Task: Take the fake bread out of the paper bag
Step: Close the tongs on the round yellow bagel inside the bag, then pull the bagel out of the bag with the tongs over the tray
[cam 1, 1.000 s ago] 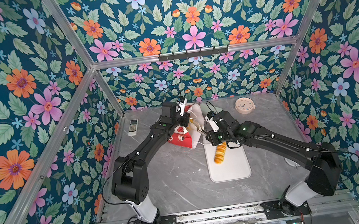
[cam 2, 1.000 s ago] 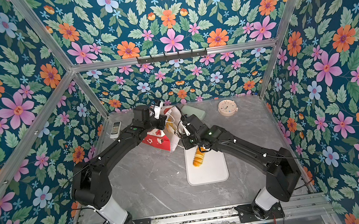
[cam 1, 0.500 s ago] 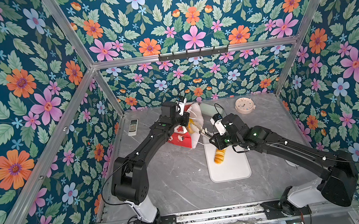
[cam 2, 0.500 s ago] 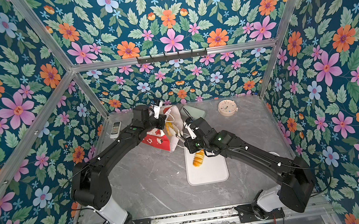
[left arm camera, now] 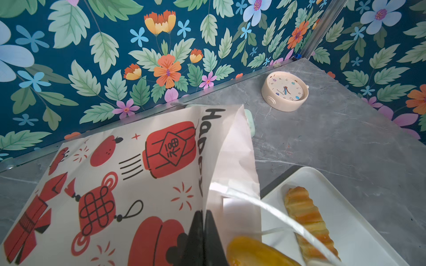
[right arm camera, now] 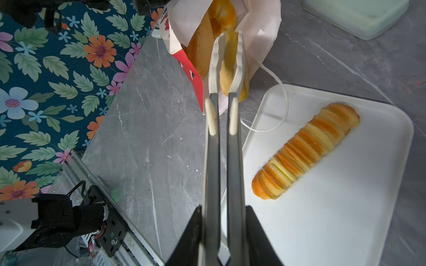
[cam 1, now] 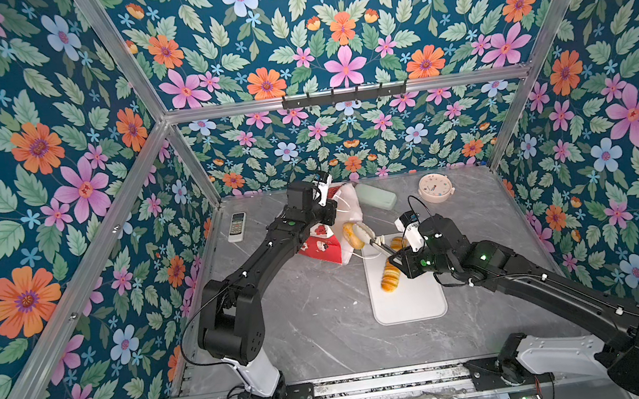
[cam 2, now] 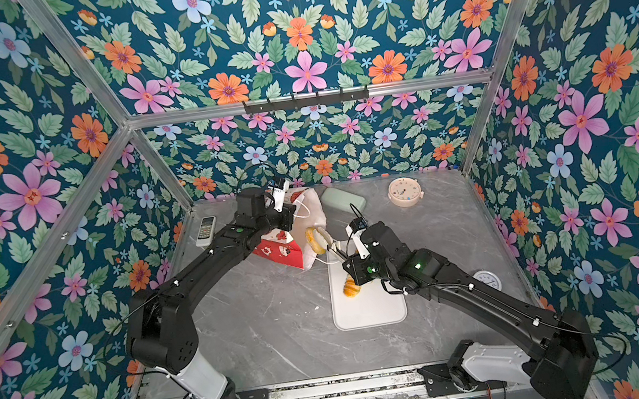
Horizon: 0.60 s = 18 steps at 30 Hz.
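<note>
The paper bag [cam 1: 345, 204], white with red prints, leans at the back of the table with its mouth toward the white tray [cam 1: 411, 306]. My left gripper [left arm camera: 203, 214] is shut on the bag's upper edge [left arm camera: 207, 161]. My right gripper [right arm camera: 222, 208] is shut on grey tongs [right arm camera: 212, 149]. The tongs' white tips pinch a golden piece of fake bread [right arm camera: 228, 76] at the bag's mouth; it also shows in both top views [cam 1: 351, 233] [cam 2: 314, 239]. Another piece [right arm camera: 200, 50] sits inside the bag. A long ridged loaf [right arm camera: 306, 149] lies on the tray.
A cream clock [cam 1: 436, 188] and a mint-green case [cam 1: 376, 196] lie at the back, right of the bag. A remote [cam 1: 237, 227] lies at the back left. A round white dial [cam 2: 486, 280] sits near the right wall. The bag's cord handle [right arm camera: 281, 108] loops over the tray's corner.
My right arm has drawn back toward the front right, pulling the tongs and the pinched bread out to the bag's mouth. The left arm has stayed still.
</note>
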{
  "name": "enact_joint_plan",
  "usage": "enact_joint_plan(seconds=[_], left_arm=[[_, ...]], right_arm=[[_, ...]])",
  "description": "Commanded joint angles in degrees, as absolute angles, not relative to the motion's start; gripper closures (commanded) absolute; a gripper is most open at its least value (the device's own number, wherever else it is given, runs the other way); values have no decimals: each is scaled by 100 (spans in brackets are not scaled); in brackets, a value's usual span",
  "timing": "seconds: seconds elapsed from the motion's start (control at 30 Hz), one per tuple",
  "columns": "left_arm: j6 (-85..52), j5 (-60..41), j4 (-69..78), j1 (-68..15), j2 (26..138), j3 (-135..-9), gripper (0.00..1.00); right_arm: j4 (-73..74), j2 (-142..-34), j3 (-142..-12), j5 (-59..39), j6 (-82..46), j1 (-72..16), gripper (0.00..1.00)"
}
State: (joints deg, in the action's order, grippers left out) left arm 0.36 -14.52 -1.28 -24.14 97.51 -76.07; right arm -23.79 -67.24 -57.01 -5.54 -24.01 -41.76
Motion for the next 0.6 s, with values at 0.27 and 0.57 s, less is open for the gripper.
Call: enact_joint_plan(seconds=[0.27,0.57], left_arm=[[18,-1580,106,-2417,9668,-7586,100],[0,-1597,123,-2417,9633,-7543,100]], right_arm=[[-1571,-7453,-5890,-858,-2345,-4131,85],[-1770,-7291,-5878,-717,-2012,-4130,82]])
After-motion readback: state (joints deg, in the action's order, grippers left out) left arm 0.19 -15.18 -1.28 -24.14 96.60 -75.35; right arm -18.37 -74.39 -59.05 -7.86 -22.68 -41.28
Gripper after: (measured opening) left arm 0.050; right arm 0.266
